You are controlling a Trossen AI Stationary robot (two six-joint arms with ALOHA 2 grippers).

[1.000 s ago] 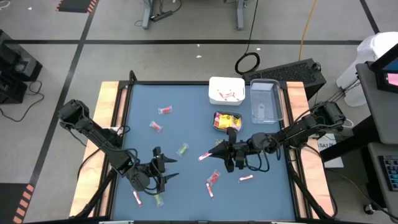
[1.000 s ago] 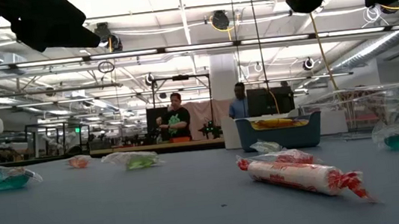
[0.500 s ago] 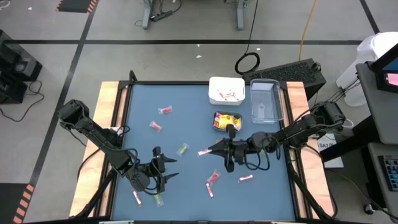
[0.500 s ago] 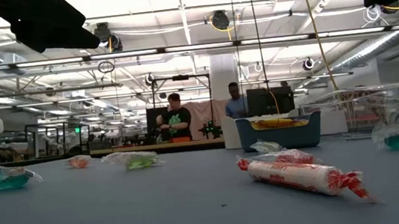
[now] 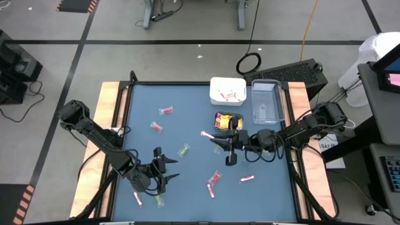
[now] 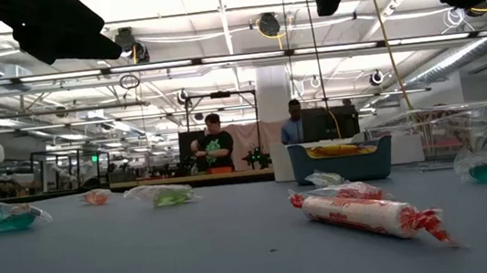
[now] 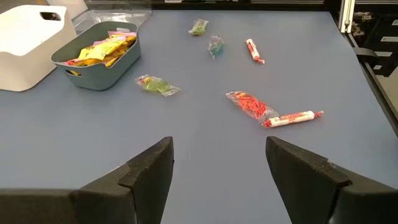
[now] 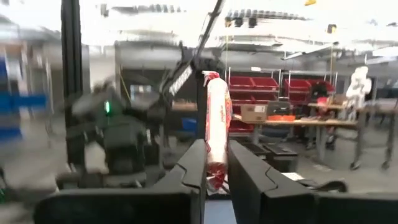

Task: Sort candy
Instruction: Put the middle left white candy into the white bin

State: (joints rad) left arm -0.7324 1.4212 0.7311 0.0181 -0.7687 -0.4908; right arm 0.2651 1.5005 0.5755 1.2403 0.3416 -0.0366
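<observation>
Your right pincer (image 5: 211,139) is pinching one pink-white stick (image 8: 217,127), lifted off the bench (image 5: 187,100) just beside the teal tub (image 5: 227,122); in the right wrist view the stick stands upright between the fingers (image 8: 189,165), its lower end showing between them. Your left pincer (image 5: 167,169) hangs spread over the near left part of the bench, holding nothing.

You have three containers at the far right of the bench: a white tub (image 5: 227,90) with a few pink-white sticks in it, the teal tub packed with yellow packets (image 7: 102,50), and a clear tub (image 5: 267,100) whose contents you cannot make out.

Loose candy on the bench, counted from above: two red pieces (image 5: 165,111) at the far left, one green piece (image 5: 183,150) in the middle, one red piece (image 5: 215,177) near the front with two sticks (image 5: 247,179) close by, and one stick plus one green piece (image 5: 160,201) beside the left arm, partly hidden by it.

In the low view both arms are cut off at the top, and a stick (image 6: 372,214) lies nearest the camera. Two people stand in the room behind.
</observation>
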